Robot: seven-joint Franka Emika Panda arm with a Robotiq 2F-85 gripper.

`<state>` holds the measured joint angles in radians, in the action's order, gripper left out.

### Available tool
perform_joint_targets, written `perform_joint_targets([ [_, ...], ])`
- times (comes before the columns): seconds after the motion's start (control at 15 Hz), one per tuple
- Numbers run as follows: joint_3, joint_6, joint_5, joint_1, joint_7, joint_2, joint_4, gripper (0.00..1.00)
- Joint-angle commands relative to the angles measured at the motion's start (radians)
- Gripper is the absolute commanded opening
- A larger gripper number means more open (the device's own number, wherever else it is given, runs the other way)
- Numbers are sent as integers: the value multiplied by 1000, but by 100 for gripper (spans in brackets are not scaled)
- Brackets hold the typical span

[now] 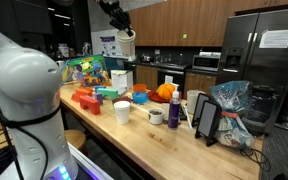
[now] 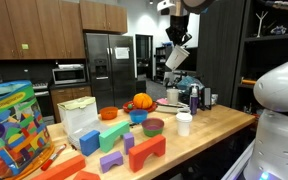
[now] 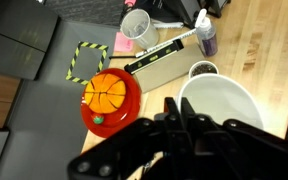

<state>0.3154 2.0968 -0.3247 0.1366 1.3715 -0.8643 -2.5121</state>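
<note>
Fingers (image 3: 170,112) clamped on white cup (image 3: 224,105) rim, lower right of frame; a loosened grip would likely drop it onto the desk (image 3: 259,50).

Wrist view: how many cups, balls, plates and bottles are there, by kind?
Cups: 3 (white cup, pale cup, small cup)
Orange ball: 1
Red plate: 1
Purple bottle: 1
Total: 6

Exterior views share counter (image 1: 154,140); wrist overhead behind tool (image 3: 179,108).
</note>
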Motion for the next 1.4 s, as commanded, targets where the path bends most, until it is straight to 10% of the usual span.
perform_joint_targets([
  [0.0, -119, -40, -51, -146, -24, 113, 57, 2],
  [1.33, -210, -106, -212, -251, -39, 328, -35, 2],
])
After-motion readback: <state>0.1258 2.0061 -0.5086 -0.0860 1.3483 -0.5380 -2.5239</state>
